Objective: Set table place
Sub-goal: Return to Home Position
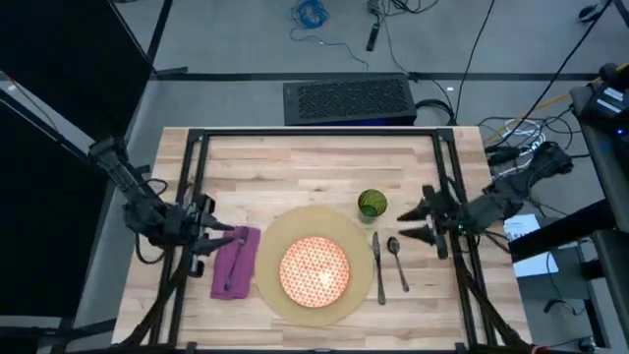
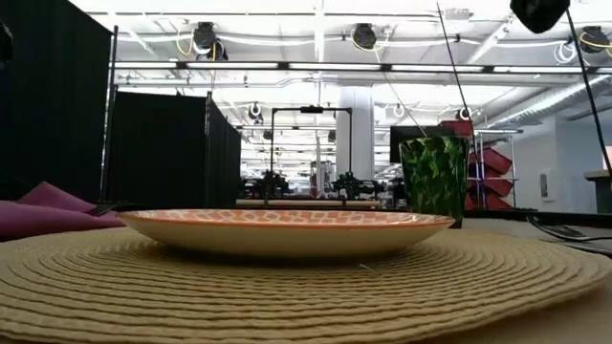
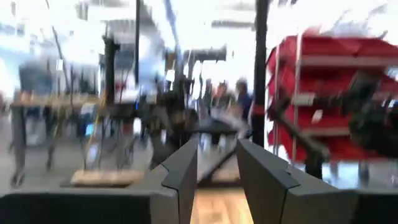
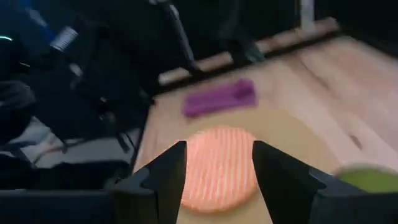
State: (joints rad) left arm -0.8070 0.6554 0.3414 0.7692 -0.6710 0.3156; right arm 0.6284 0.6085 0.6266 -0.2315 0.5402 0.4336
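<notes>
The large round tan mat lies on the wooden table near its front edge. A red-and-cream patterned plate rests flat on the mat's middle. Left of the mat lies a purple napkin. A green cup stands at the mat's far right rim, and a knife and a spoon lie right of the mat. My left gripper hangs open at the napkin's far left corner. My right gripper is open, right of the cup, facing the plate.
Black frame bars run along the table's left, far and right edges, under both arms. A black box sits beyond the far edge, with cables on the floor behind it. Bare wood shows on the table's far half.
</notes>
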